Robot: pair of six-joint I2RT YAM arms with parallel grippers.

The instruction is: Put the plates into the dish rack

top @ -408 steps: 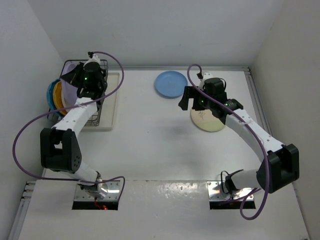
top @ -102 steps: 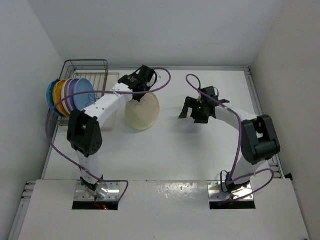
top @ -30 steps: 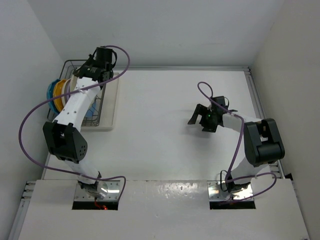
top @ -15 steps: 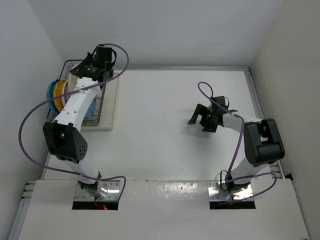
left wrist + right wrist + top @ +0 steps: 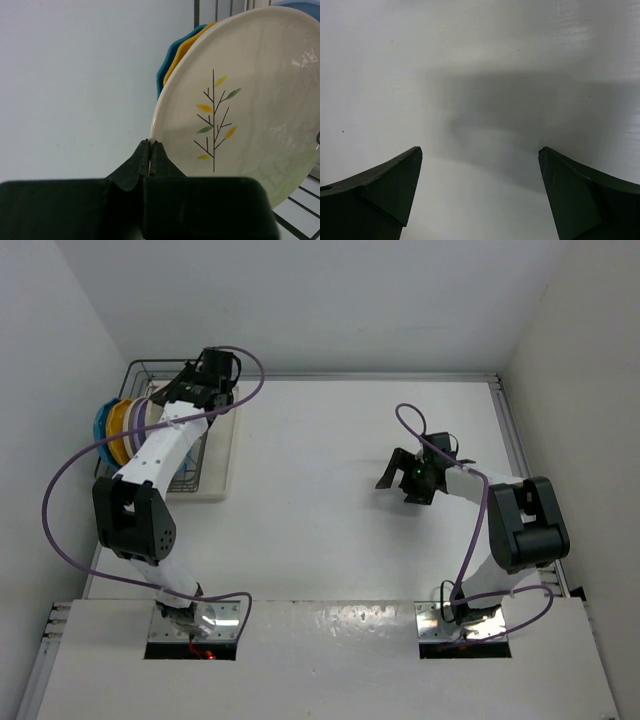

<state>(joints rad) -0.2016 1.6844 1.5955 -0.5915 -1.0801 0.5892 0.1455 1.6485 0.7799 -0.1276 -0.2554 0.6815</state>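
My left gripper is over the dark wire dish rack at the far left. In the left wrist view it is shut on the rim of the cream sprig plate, which stands on edge. Behind that plate stand the orange plate and the teal plate, with a blue rim at the top right. From above, the teal, orange and lilac plates stand in a row in the rack. My right gripper is open and empty over the bare table.
A flat cream tray lies under the rack's right side. The side wall runs close to the rack's left. Rack wires rise behind the plates. The white table lies between the arms.
My left gripper has shifted a little to the right and nearer over the rack, still on the plate's rim. The right arm has moved down and a little across.
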